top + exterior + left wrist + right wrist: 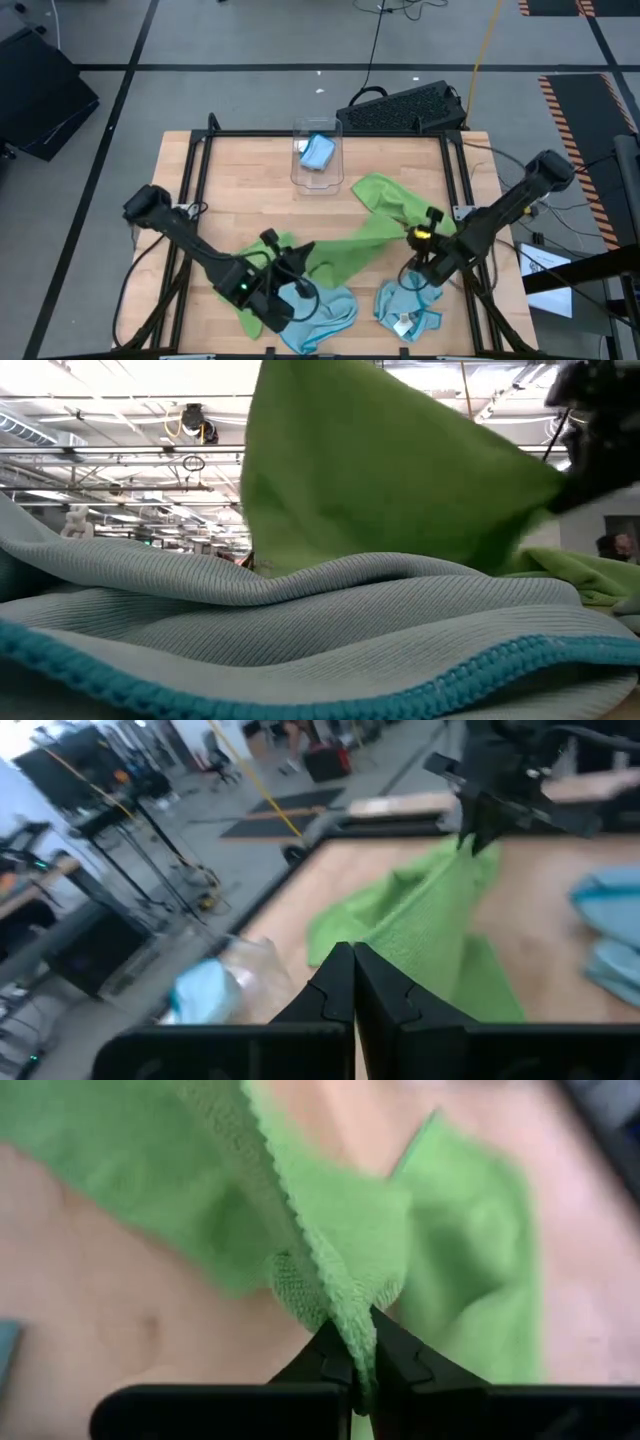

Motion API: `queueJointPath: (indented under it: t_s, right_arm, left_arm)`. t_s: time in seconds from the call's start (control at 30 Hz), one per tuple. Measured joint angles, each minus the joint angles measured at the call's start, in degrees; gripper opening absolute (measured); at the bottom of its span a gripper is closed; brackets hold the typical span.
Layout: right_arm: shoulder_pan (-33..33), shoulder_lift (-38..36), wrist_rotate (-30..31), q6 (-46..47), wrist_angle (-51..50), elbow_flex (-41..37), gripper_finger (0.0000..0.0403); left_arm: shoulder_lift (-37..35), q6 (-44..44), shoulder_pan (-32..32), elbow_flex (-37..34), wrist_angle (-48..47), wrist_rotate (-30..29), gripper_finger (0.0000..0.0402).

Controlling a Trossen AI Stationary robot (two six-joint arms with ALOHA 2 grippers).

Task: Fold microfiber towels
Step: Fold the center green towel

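High view: a green towel (350, 250) is seen stretched between the left pincer (285, 262) and the right pincer (425, 238), one edge taken by each, the middle sagging over the tabletop (240, 190). A loose end of the same green towel (380, 195) is seen just beyond the right pincer, a blue towel (320, 312) under the left pincer, another blue towel (405, 310) beside the right pincer. A further blue cloth (317, 152) is held in a clear bin (318, 180), well apart from both.

Low view: the green towel (370, 470) is seen lifted, hanging behind a blue towel (300, 630) lying close to the lens. The pincers cannot be told apart here.

Left wrist view: the left pincer (352, 982) is closed narrow, with the green cloth (420, 930) running away from its tips toward the right pincer (480, 820); whether cloth is pinched cannot be settled from this view alone.

Right wrist view: the right pincer (355, 1342) is clamped on a hemmed edge of the green towel (330, 1230).

Handling, judged: light, soft, floppy, not fragile; it will droop anywhere unsupported. Corners or hem are best taken, both kept taut, so edges can be matched.
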Motion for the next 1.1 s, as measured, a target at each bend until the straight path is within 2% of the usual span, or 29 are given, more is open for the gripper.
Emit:
queueJointPath:
  t_s: [0.1,0.23,0.3,0.4,0.47,0.53,0.63,0.77,0.93,1.1]
  right_arm:
    - [-1.75,-6.53,3.5,-6.25,0.28,0.05,0.0003]
    - [-3.86,-15.08,8.6,-15.82,0.62,2.45,0.0003]
    - [-4.52,-18.6,11.93,-20.02,3.62,4.92,0.0003]
    - [-4.79,-22.64,12.16,-29.95,13.66,7.88,0.0003]
    - [-4.75,-24.4,8.42,-37.35,22.53,8.41,0.0003]
    - [-4.73,-25.28,0.69,-39.7,26.67,8.37,0.0002]
    - [-4.55,-24.49,-10.77,-34.86,25.98,7.61,0.0002]
    - [-3.2,-21.88,-22.68,-26.51,25.19,2.96,0.0002]
    - [-1.99,-16.37,-31.61,-16.91,31.92,-4.8,0.0004]
    - [-1.35,-8.08,-37.69,-11.82,53.8,-13.51,0.0005]
  left_arm:
    - [-3.63,3.74,0.74,0.0,0.33,-1.67,0.0]
    - [-9.92,13.2,2.74,0.0,2.47,-1.18,0.0]
    - [-13.58,18.28,4.2,0.0,6.27,2.06,0.0]
    - [-17.82,23.56,5.96,0.06,11.64,10.44,0.0]
    - [-19.07,24.39,6.62,0.07,12.25,15.53,0.0]
    - [-19.29,22.37,6.58,0.07,9.92,19.13,0.0]
    - [-18.57,14.38,4.93,0.07,1.91,23.04,0.0]
    - [-14.62,1.38,1.52,-1.55,-5.97,26.88,0.0]
    - [-9.28,-11.23,-2.74,-5.62,-4.49,30.35,0.0]
    - [-1.8,-20.4,-6.03,-8.74,0.65,33.36,0.0]
